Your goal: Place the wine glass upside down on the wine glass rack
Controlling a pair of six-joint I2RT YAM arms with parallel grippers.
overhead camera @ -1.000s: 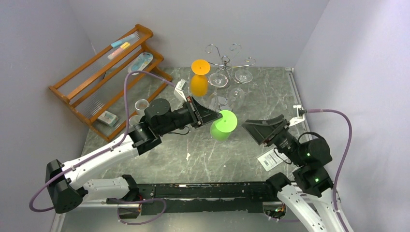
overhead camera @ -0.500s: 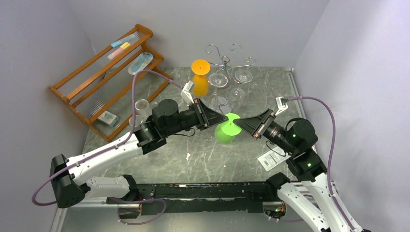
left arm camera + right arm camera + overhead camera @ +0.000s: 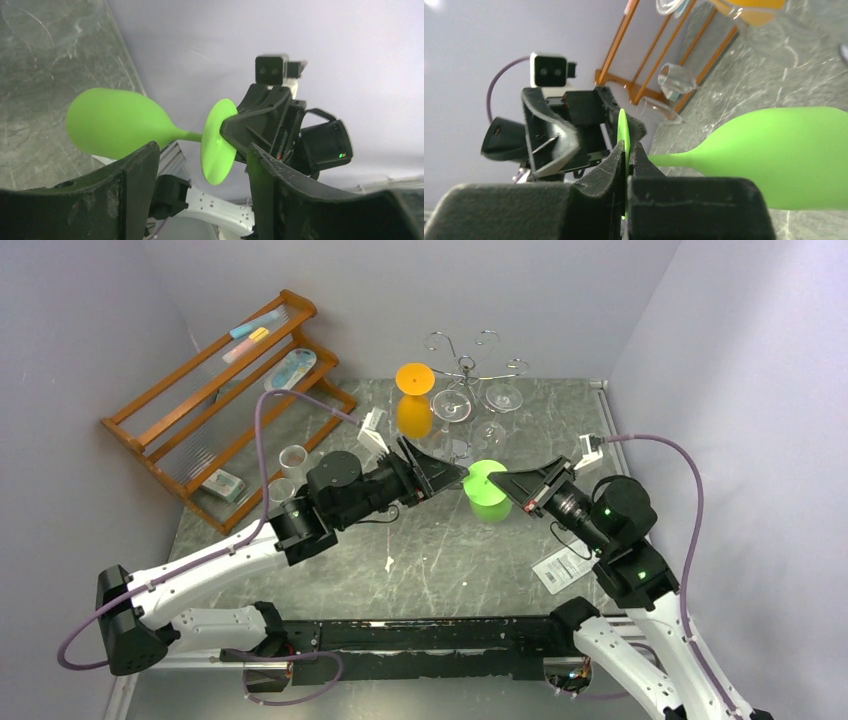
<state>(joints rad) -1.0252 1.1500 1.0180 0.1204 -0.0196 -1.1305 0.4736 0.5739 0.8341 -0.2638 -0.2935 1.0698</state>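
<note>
Pinching wine glass (image 3: 784, 155) foot: right tool (image 3: 626, 152)

Both arms reach inward and far, tips almost meeting mid-scene. The left gripper (image 3: 455, 478) has its jaws spread wide, while the right gripper (image 3: 498, 483) is pinched tight.

Locate the green wine glass (image 3: 487, 496) at mid-table: inverted, foot uppermost, bowl downward, its foot rim pinched by the right gripper (image 3: 494, 480). Your wine glass rack (image 3: 466, 364), silver wire with curled arms, stands upright behind it, near the rear wall.
</note>
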